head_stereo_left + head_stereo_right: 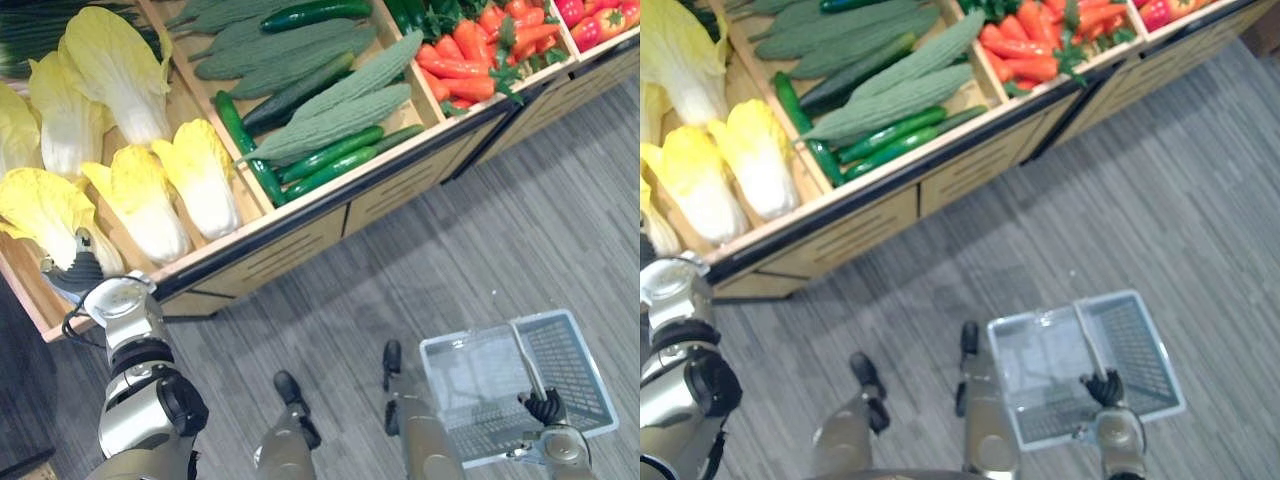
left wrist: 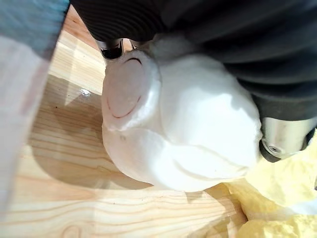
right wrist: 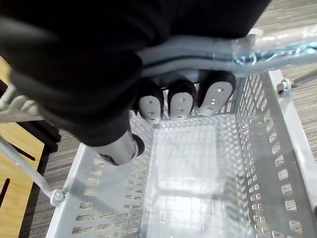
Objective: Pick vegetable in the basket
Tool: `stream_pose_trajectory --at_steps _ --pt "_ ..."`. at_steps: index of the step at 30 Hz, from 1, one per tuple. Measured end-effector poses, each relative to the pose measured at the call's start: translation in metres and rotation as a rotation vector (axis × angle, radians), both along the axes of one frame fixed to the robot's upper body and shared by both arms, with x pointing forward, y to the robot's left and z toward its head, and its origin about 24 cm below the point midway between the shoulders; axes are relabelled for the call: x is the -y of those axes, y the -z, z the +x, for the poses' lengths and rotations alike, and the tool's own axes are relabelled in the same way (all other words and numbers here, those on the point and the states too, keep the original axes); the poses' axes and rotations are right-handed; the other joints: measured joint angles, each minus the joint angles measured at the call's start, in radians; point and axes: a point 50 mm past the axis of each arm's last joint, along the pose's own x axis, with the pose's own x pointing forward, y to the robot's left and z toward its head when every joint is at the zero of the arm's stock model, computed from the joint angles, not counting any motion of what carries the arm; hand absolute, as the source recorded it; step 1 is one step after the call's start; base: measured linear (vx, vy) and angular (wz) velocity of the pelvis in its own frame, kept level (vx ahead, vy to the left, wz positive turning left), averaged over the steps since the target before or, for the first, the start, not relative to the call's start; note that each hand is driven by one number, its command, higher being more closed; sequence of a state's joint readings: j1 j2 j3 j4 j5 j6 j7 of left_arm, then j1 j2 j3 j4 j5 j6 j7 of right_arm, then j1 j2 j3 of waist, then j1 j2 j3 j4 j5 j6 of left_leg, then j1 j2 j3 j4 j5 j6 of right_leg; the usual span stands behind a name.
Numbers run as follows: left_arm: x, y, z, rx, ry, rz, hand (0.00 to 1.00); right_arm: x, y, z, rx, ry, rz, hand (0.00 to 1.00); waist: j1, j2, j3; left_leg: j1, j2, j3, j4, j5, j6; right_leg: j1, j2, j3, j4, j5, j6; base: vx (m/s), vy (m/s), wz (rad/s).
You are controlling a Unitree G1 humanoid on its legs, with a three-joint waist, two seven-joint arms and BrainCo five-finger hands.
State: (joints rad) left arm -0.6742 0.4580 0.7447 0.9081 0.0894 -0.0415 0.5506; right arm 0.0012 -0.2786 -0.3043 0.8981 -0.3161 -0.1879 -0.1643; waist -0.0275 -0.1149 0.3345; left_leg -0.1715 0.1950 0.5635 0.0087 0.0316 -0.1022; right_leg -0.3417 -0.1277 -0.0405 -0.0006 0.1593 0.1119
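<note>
- at far left, clamped left hand round the white base of a cabbage in the end bin of the wooden stand.
- midway along, noted cucumbers, then carrots.
- lower right, curled right hand round the handle of the basket, held above the grey floor.

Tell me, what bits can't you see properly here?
- Left hand: its hold on the napa cabbage is hidden, by its arm in the left eye view and by its dark cover in the left wrist view.
- Red apples: cut off by the left eye view's top corner.
- Dark green bunch: cut by the edge, kind unclear.
- Basket: near rim partly behind the right hand.
</note>
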Motion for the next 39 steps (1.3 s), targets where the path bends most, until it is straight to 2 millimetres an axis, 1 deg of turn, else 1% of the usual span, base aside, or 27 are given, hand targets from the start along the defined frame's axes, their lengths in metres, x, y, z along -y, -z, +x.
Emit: stream_pose_trajectory --at_steps 3,5,6,7,8,9,10,11,12,14,16,17,19,21,22,24,26,28,30,31,32,33,34,36,38,39 --pt "0.002 0.002 0.001 0.001 0.012 -0.012 1.00 0.000 0.000 0.000 -0.005 0.000 0.002 1.00 -0.004 0.000 -0.001 0.014 -0.002 -0.002 -0.003 0.003 0.004 0.015 -0.002 0.000 -0.002 0.004 0.001 0.00 0.000 0.00" --pt "0.008 0.005 0.004 0.013 0.023 -0.030 1.00 0.000 0.002 -0.002 -0.015 0.003 0.004 1.00 -0.005 0.002 -0.005 0.026 -0.002 -0.006 -0.004 0.003 0.004 0.028 -0.002 -0.002 -0.002 0.003 0.001 0.01 0.003 0.05" --pt "0.015 0.004 0.008 0.035 0.039 -0.034 1.00 0.000 0.002 -0.003 -0.018 0.004 0.006 1.00 -0.007 0.002 -0.005 0.032 -0.004 -0.011 -0.006 0.003 0.004 0.037 -0.004 -0.005 -0.002 0.003 0.001 0.00 0.001 0.09" --pt "0.019 0.004 0.009 0.047 0.039 -0.034 1.00 0.000 0.002 -0.003 -0.019 0.004 0.006 1.00 -0.008 0.003 -0.005 0.033 -0.005 -0.015 -0.006 0.003 0.005 0.040 -0.005 -0.007 -0.002 0.003 0.001 0.00 0.002 0.18" --pt "0.025 0.005 0.010 0.078 0.040 -0.034 1.00 0.000 0.003 -0.004 -0.020 0.004 0.007 1.00 -0.018 0.003 -0.005 0.034 -0.007 -0.027 -0.008 0.005 0.005 0.049 -0.008 -0.015 -0.004 0.003 0.001 -0.01 0.005 0.20" --pt "0.034 0.007 0.009 0.094 0.049 -0.022 1.00 -0.001 0.004 -0.006 -0.026 0.005 0.009 1.00 -0.024 0.003 -0.018 0.035 -0.009 -0.031 -0.011 0.007 0.006 0.052 -0.010 -0.020 -0.004 0.003 0.001 0.00 0.007 0.18" --pt "0.038 0.010 0.008 0.104 0.050 -0.027 1.00 -0.001 0.005 -0.009 -0.033 0.007 0.009 1.00 -0.024 0.003 -0.028 0.035 -0.010 -0.032 -0.014 0.008 0.006 0.052 -0.011 -0.021 -0.005 0.003 0.001 0.01 0.014 0.09" --pt "0.044 0.014 0.006 0.113 0.053 -0.033 1.00 0.000 0.007 -0.013 -0.045 0.011 0.010 1.00 -0.024 0.005 -0.046 0.035 -0.012 -0.034 -0.019 0.010 0.007 0.052 -0.014 -0.023 -0.006 0.003 0.001 0.03 0.018 0.08" --pt "0.054 0.023 0.002 0.137 0.045 -0.071 1.00 0.000 0.010 -0.022 -0.064 0.023 0.015 1.00 -0.027 0.010 -0.069 0.041 -0.014 -0.041 -0.024 0.013 0.007 0.059 -0.014 -0.030 -0.006 0.003 0.001 0.04 0.018 0.10" --pt "0.065 0.030 -0.002 0.151 0.035 -0.088 1.00 -0.002 0.014 -0.029 -0.084 0.036 0.026 1.00 -0.027 0.012 -0.071 0.061 -0.012 -0.048 -0.025 0.013 0.007 0.084 -0.013 -0.035 -0.006 0.003 0.002 0.04 0.013 0.10" --pt "0.073 0.036 -0.008 0.154 0.038 -0.094 1.00 -0.004 0.017 -0.034 -0.099 0.040 0.033 1.00 -0.025 0.011 -0.079 0.066 -0.014 -0.051 -0.029 0.010 0.001 0.091 -0.013 -0.036 -0.005 0.002 0.002 -0.01 0.009 0.07" --pt "0.075 0.043 -0.014 0.139 0.030 -0.104 1.00 -0.003 0.018 -0.036 -0.106 0.043 0.035 1.00 -0.024 0.012 -0.089 0.071 -0.019 -0.052 -0.043 0.014 0.000 0.090 -0.015 -0.036 -0.005 0.002 0.002 -0.02 0.011 0.03" --pt "0.078 0.049 -0.020 0.130 0.016 -0.113 1.00 -0.003 0.019 -0.039 -0.115 0.046 0.036 1.00 -0.023 0.011 -0.097 0.074 -0.024 -0.055 -0.058 0.019 -0.002 0.090 -0.017 -0.036 -0.005 -0.003 0.005 -0.01 -0.001 0.02" --pt "0.077 0.048 -0.028 0.135 -0.002 -0.089 1.00 -0.003 0.020 -0.043 -0.125 0.046 0.038 1.00 -0.019 0.012 -0.109 0.078 -0.027 -0.059 -0.071 0.028 -0.007 0.090 -0.017 -0.038 -0.004 -0.013 0.005 -0.01 -0.003 0.03" --pt "0.075 0.043 -0.034 0.139 -0.008 -0.043 1.00 -0.003 0.021 -0.045 -0.132 0.047 0.040 1.00 -0.018 0.014 -0.115 0.091 -0.027 -0.058 -0.085 0.040 -0.010 0.093 -0.015 -0.037 0.000 -0.018 0.006 0.00 0.000 0.00" --pt "0.072 0.031 -0.039 0.160 -0.018 0.032 1.00 -0.002 0.023 -0.053 -0.151 0.052 0.041 1.00 -0.012 0.017 -0.136 0.094 -0.026 -0.062 -0.103 0.054 -0.012 0.092 -0.014 -0.045 0.004 -0.027 0.006 0.00 -0.006 0.06" --pt "0.072 0.010 -0.042 0.200 -0.027 0.131 1.00 -0.002 0.025 -0.062 -0.171 0.058 0.040 1.00 0.003 0.018 -0.145 0.106 -0.026 -0.068 -0.108 0.059 -0.016 0.106 -0.012 -0.051 0.004 -0.028 0.005 0.01 -0.007 0.07" --pt "0.072 -0.001 -0.047 0.216 -0.029 0.200 1.00 -0.002 0.026 -0.065 -0.180 0.059 0.041 1.00 0.002 0.021 -0.162 0.105 -0.026 -0.076 -0.109 0.059 -0.016 0.110 -0.013 -0.059 0.003 -0.029 0.005 0.02 -0.005 0.09" --pt "0.076 -0.013 -0.057 0.190 0.006 0.344 1.00 -0.001 0.022 -0.061 -0.162 0.035 0.025 1.00 0.003 0.022 -0.171 0.119 -0.029 -0.076 -0.109 0.058 -0.015 0.125 -0.013 -0.058 0.001 -0.029 0.005 0.04 0.001 0.03" --pt "0.080 -0.017 -0.059 0.163 0.050 0.425 1.00 0.001 0.018 -0.057 -0.153 0.012 0.004 1.00 0.002 0.022 -0.179 0.120 -0.030 -0.076 -0.108 0.057 -0.015 0.125 -0.013 -0.057 0.001 -0.029 0.005 0.00 0.000 0.00" --pt "0.083 -0.019 -0.060 0.153 0.081 0.464 1.00 0.002 0.016 -0.055 -0.148 -0.003 -0.005 1.00 0.003 0.021 -0.183 0.120 -0.031 -0.076 -0.108 0.057 -0.015 0.125 -0.013 -0.056 0.001 -0.029 0.005 0.00 0.000 0.00" --pt "0.091 -0.024 -0.058 0.128 0.164 0.556 1.00 0.007 0.010 -0.049 -0.137 -0.041 -0.027 1.00 0.003 0.023 -0.195 0.121 -0.034 -0.076 -0.108 0.057 -0.015 0.126 -0.013 -0.054 -0.002 -0.029 0.006 0.00 0.000 0.00" --pt "0.095 -0.025 -0.057 0.115 0.207 0.594 1.00 0.010 0.007 -0.045 -0.131 -0.059 -0.044 1.00 0.004 0.024 -0.197 0.124 -0.036 -0.075 -0.106 0.057 -0.015 0.128 -0.013 -0.053 -0.003 -0.028 0.006 0.02 0.008 -0.05" --pt "0.106 -0.027 -0.052 0.058 0.367 0.728 1.00 0.024 -0.013 -0.022 -0.106 -0.188 -0.147 1.00 0.002 0.027 -0.203 0.142 -0.039 -0.051 -0.104 0.053 -0.015 0.137 -0.010 -0.027 -0.021 -0.025 0.014 0.01 0.003 -0.27" --pt "0.114 -0.025 -0.050 0.023 0.461 0.791 1.00 0.035 -0.031 -0.007 -0.084 -0.282 -0.233 1.00 -0.002 0.034 -0.213 0.150 -0.043 -0.033 -0.104 0.049 -0.015 0.137 -0.009 -0.004 -0.031 -0.019 0.023 0.01 0.002 -0.36" --pt "0.123 -0.024 -0.047 0.021 0.541 0.822 1.00 0.043 -0.044 0.004 -0.061 -0.327 -0.288 1.00 -0.002 0.040 -0.218 0.159 -0.045 -0.019 -0.108 0.045 -0.016 0.137 -0.008 0.012 -0.032 -0.017 0.026 0.01 0.002 -0.36"
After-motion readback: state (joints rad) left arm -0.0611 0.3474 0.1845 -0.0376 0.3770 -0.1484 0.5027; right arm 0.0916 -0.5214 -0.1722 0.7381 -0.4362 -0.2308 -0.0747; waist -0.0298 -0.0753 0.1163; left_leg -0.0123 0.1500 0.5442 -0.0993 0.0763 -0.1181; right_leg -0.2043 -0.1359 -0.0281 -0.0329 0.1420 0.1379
